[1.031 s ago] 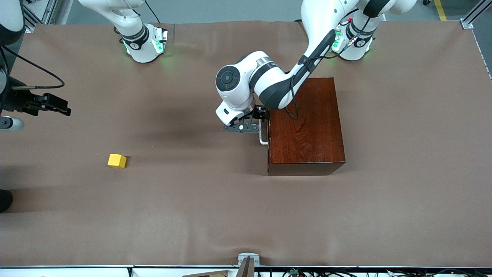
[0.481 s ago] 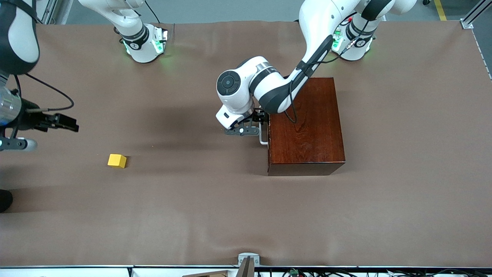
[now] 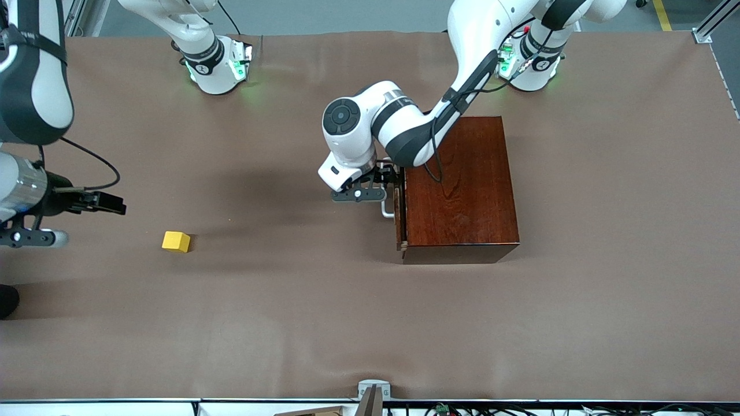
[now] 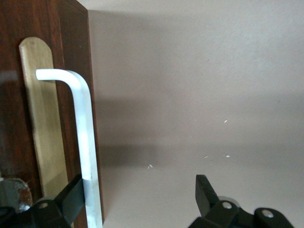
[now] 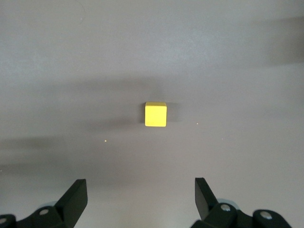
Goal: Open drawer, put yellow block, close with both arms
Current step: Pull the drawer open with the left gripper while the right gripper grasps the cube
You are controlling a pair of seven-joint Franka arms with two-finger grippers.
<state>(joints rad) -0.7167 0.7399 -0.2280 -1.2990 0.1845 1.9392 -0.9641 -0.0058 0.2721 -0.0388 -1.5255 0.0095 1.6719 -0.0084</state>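
The dark reddish-brown box (image 3: pixel 462 185) stands near the table's middle. Its drawer (image 3: pixel 399 219) is pulled out a narrow gap, and its white bar handle (image 3: pixel 386 211) faces the right arm's end. My left gripper (image 3: pixel 386 175) is at the handle and open. In the left wrist view one finger (image 4: pixel 71 197) sits between the handle (image 4: pixel 84 137) and the drawer front (image 4: pixel 14 95), and the other finger (image 4: pixel 204 190) is clear of it. The yellow block (image 3: pixel 176 241) lies on the table toward the right arm's end. My right gripper (image 3: pixel 115 204) is open and empty, above the table beside the block (image 5: pixel 156 114).
The brown mat (image 3: pixel 324 323) covers the whole table. The two arm bases (image 3: pixel 219 66) (image 3: pixel 529 63) stand along the edge farthest from the front camera. A small metal bracket (image 3: pixel 373 393) sits at the edge nearest the front camera.
The drawer has slid out a little toward the right arm's end with my left gripper at the handle. My right arm has come down closer to the yellow block.
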